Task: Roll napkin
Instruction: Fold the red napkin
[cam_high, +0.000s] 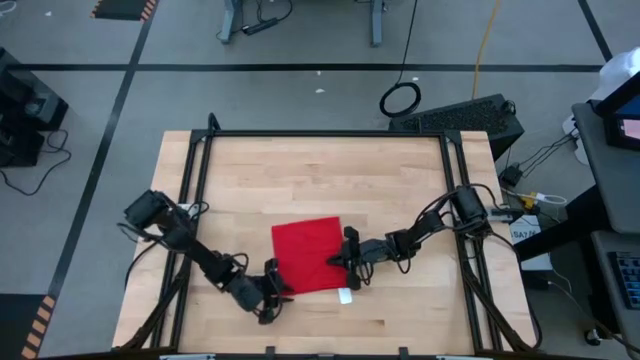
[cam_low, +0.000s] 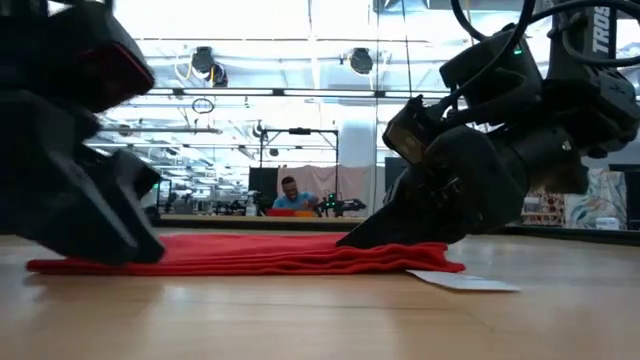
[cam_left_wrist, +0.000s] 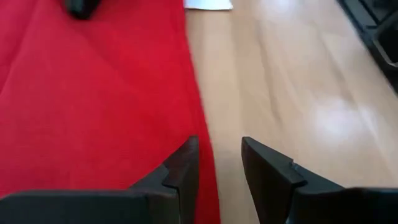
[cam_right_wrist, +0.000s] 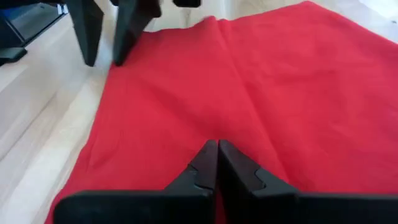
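Napkin: the napkin (cam_high: 308, 255) lies spread flat on the table (cam_high: 320, 175), toward the near edge and between the two arms, with its white tag (cam_high: 345, 295) sticking out at the near right corner.

Progress: no roll anywhere yet, folks. The cloth shows only low wrinkles in the low view, so the whole rolling job looks to be ahead.

Left gripper: the left gripper (cam_left_wrist: 219, 163) is down at the napkin's near left corner, jaws partly apart and straddling the cloth's edge. One finger sits over red, the other over bare wood. It grips nothing that can be seen.

Right gripper: the right gripper (cam_right_wrist: 217, 163) has its jaws pressed together, tip resting on or just over the red near the right edge. Whether it has pinched a fold of fabric, I cannot tell; the fingers cover that spot.

Next up: my read is that an edge has to be lifted and turned over before any rolling begins.

Hidden: both arms block the napkin's ends in the low view, so contact with the table there is hard to judge.

Cut off: the left wrist view crops the tag.
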